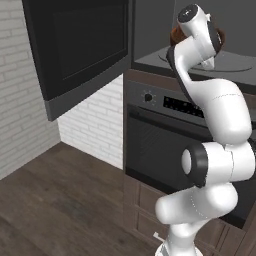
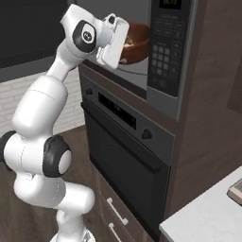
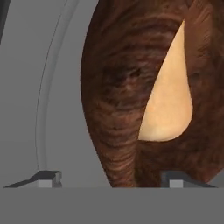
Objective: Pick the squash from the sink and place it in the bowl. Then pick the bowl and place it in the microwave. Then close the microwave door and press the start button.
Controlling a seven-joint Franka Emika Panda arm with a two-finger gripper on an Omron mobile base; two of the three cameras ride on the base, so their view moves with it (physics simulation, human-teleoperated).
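Nearest to us, the two dark finger tips of our pincer (image 3: 112,179) stand wide apart, one on each side of the rim of the deep reddish-brown wooden bowl (image 3: 118,87), gripping nothing. The pale tan squash (image 3: 170,105) lies inside this bowl. The bowl rests on the grey round turntable (image 3: 48,96) inside the black built-in microwave (image 2: 172,47), whose large black door (image 1: 75,50) hangs open.

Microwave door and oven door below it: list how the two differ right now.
The black microwave door with its grey bottom edge hangs swung open to the left; the dark glass oven door sits shut. The oven door carries a horizontal bar handle; no handle shows on the microwave door. The microwave door is mounted higher. Both are dark rectangular panels with windows.
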